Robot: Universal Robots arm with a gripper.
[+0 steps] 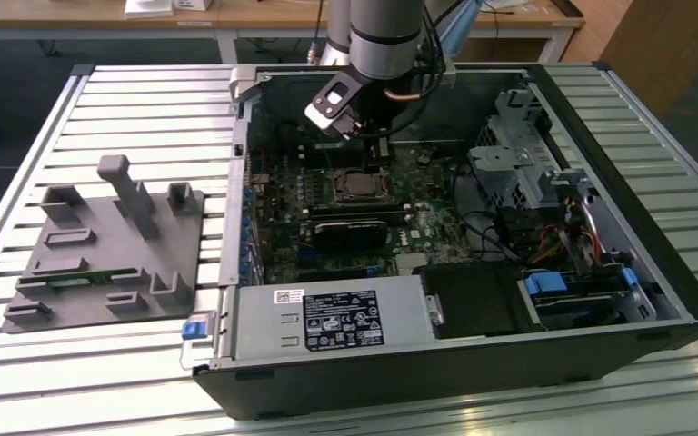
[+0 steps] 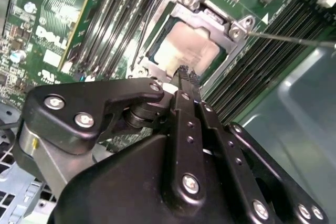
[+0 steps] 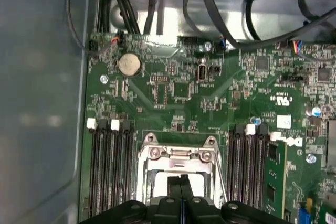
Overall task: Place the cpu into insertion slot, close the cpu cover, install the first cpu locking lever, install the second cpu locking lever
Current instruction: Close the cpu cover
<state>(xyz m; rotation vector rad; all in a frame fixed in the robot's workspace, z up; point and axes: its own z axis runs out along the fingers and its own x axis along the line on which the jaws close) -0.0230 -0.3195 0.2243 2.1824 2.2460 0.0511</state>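
Observation:
My gripper point(image 1: 377, 156) reaches down into the open computer case, just behind the insertion slot point(image 1: 355, 186) as the exterior view shows it. In both wrist views its fingers are pressed together with nothing between them, tips point(image 2: 186, 75) at the socket's edge. The cpu point(image 2: 184, 51) lies in the slot, its pale metal top showing through the window of the cpu cover point(image 2: 231, 30), which lies flat over it. A thin wire locking lever point(image 2: 289, 38) sticks out sideways from the socket corner, and a second lever point(image 3: 220, 182) runs along the socket's side. The gripper point(image 3: 180, 186) partly hides the cpu point(image 3: 160, 179).
Memory slots point(image 3: 110, 171) flank the socket on both sides. Cables point(image 3: 210, 3) hang at the board's far edge near a coin cell point(image 3: 129, 64). A black card point(image 1: 349, 229), drive cage point(image 1: 519, 154) and power supply point(image 1: 324, 318) crowd the case. A grey fixture point(image 1: 106, 245) sits on the exterior view's left.

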